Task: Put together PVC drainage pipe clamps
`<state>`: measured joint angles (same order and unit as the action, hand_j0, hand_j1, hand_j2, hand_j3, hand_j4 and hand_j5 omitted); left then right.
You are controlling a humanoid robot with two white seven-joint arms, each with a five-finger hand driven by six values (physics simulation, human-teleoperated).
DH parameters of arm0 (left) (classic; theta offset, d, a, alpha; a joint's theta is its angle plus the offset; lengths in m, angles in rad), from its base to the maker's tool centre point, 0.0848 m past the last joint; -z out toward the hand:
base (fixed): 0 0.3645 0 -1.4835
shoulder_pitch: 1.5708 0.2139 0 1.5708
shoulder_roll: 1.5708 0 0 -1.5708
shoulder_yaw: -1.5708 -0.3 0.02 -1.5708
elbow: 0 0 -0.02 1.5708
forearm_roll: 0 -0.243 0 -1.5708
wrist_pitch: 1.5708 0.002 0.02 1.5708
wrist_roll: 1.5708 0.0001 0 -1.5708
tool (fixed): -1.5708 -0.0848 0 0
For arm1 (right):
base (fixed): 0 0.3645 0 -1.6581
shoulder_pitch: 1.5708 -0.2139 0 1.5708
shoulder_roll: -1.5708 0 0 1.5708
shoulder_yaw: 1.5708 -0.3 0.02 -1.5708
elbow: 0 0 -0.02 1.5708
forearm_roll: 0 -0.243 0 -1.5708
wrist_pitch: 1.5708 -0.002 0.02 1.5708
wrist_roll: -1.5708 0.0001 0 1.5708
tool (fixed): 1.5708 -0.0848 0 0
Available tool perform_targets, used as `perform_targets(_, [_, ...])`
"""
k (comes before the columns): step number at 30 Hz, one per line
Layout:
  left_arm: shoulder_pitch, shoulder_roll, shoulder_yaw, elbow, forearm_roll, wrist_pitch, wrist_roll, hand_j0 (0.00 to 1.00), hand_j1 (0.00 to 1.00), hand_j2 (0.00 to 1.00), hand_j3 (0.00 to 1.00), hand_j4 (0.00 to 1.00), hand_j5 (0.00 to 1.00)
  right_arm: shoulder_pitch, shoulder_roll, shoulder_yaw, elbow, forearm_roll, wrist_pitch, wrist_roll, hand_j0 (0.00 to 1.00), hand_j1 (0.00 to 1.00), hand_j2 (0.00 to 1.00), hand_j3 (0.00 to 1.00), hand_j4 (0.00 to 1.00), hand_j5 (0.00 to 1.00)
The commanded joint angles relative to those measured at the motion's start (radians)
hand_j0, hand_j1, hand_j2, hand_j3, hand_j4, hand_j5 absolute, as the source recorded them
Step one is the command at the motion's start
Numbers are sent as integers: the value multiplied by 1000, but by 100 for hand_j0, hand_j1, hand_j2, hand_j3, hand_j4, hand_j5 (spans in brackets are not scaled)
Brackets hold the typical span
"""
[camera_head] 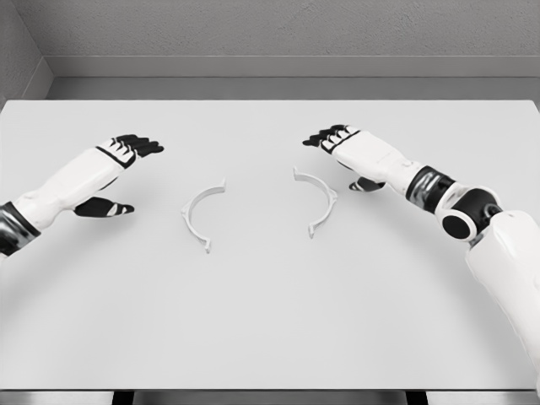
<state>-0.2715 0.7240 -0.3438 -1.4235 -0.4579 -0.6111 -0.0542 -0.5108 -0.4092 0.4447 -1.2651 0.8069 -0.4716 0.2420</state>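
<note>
Two white half-ring clamp pieces lie flat on the white table [270, 321], their open sides facing each other with a gap between. The left clamp half [199, 214] curves like a "(" and the right clamp half [319, 200] like a ")". My left hand [135, 148] hovers to the left of the left half, fingers extended, thumb pointing down-right, holding nothing. My right hand [331, 137] sits above and right of the right half, fingers stretched toward the upper left, holding nothing. Neither hand touches a clamp piece.
A grey wall [270, 34] runs behind the table's far edge. The table's front edge shows at the bottom of the head view.
</note>
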Motion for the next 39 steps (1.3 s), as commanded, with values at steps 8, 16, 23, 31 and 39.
perform_targets(8, [-25,-47,-50,-2,-4,0,1,100,100,100,100,100,100,0,1,19,4,-5,1,2,100,100,100,100,100,100])
perform_targets(16, [-29,-83,-80,25,-41,0,1,100,100,100,100,100,100,-2,3,20,6,-5,1,2,100,100,100,100,100,100])
perform_targets(23, [-81,-118,-109,104,-41,0,1,100,100,100,100,100,100,0,15,22,3,0,2,2,100,100,100,100,100,100])
perform_targets(31, [-94,-136,-122,120,-41,0,1,100,100,100,100,100,100,0,17,34,-7,0,2,16,100,100,100,100,100,100])
perform_targets(39, [-92,-169,-126,120,-44,0,1,100,100,100,100,100,100,-2,17,43,-7,0,2,17,100,100,100,100,100,100])
